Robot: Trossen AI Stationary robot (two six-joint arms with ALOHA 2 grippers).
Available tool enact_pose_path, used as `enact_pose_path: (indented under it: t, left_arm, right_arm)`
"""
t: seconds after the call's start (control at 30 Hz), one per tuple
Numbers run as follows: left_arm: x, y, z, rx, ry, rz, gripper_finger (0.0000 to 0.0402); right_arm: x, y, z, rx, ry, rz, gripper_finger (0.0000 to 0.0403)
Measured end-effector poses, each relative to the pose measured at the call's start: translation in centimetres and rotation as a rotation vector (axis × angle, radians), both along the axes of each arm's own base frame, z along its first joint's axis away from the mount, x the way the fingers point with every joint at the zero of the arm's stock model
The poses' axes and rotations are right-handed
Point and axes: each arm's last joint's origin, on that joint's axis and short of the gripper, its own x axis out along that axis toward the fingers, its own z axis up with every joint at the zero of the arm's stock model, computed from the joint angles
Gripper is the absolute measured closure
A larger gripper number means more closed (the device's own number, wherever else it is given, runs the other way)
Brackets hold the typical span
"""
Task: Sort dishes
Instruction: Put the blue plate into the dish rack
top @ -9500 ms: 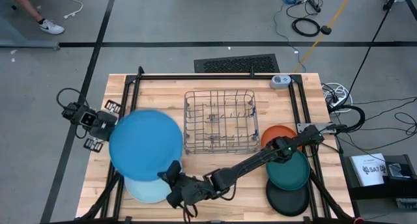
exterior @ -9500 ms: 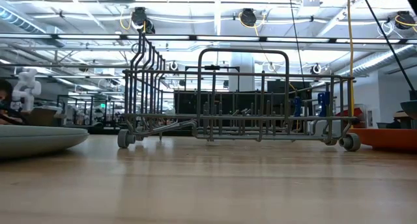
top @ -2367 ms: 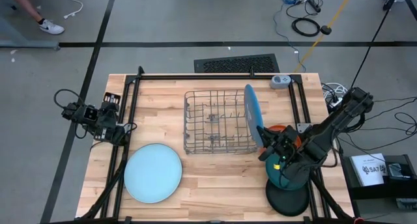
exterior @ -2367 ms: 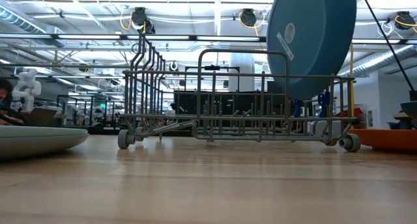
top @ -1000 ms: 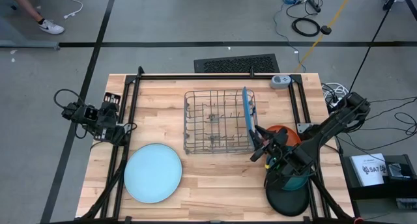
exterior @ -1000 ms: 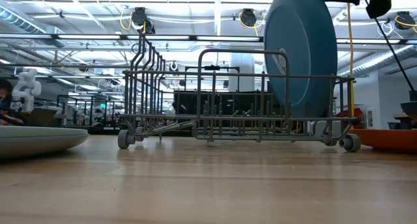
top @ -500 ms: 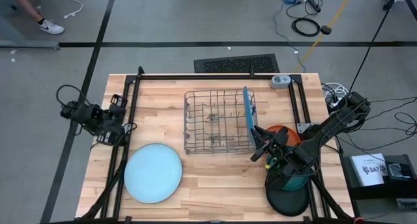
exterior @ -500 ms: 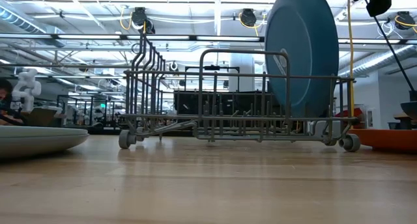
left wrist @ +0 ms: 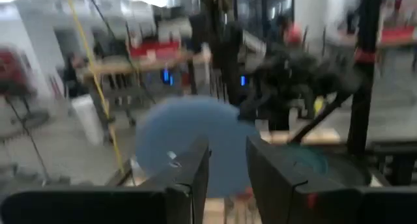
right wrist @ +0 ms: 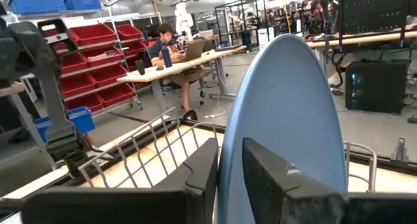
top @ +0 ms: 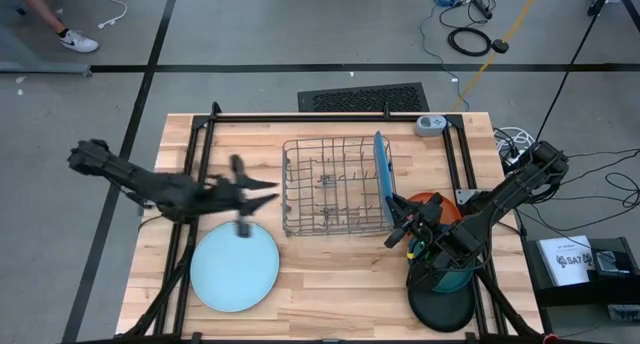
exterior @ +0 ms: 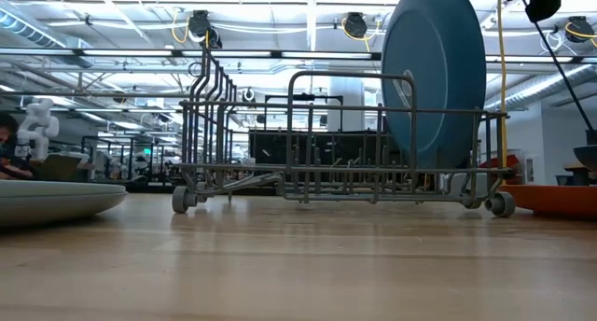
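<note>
Blue plate (top: 381, 170) on edge in the rack (top: 335, 187)
Right hand (top: 392, 222) straddles its rim, fingers narrowly apart (grip unclear); left hand (top: 262, 192) narrowly apart, empty.

Bright overhead lighting; blurred left wrist view.

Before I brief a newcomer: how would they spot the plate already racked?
Find the wire dish rack mid-table. At its right end stands the blue plate, the only dish on edge; the other plates lie flat on the wood.
</note>
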Motion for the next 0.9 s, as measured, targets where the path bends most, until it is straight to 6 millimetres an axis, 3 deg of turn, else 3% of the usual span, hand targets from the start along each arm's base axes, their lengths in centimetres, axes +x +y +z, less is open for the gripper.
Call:
enact_pose_path:
  t: [0.2, 0.37, 0.63, 0.9]
  left_arm:
    - [8.5, 1.7, 0.6, -0.017, 0.128, 0.004, 0.0317]
    - [13.6, 4.5, 0.4, -0.047, 0.181, -0.01, 0.0354]
    - [19.4, 8.5, -1.8, -0.108, 0.272, -0.047, 0.039]
    - [22.9, 10.5, -3.4, -0.141, 0.294, -0.054, 0.0393]
  right_arm:
    - [0.0, 0.0, 0.0, 0.001, 0.0, 0.0, 0.0339]
    - [0.0, 0.0, 0.0, 0.001, 0.0, 0.001, 0.0339]
    - [0.0, 0.0, 0.0, -0.003, 0.009, 0.003, 0.0339]
    - [0.1, 0.1, -0.2, 0.017, 0.09, 0.051, 0.0333]
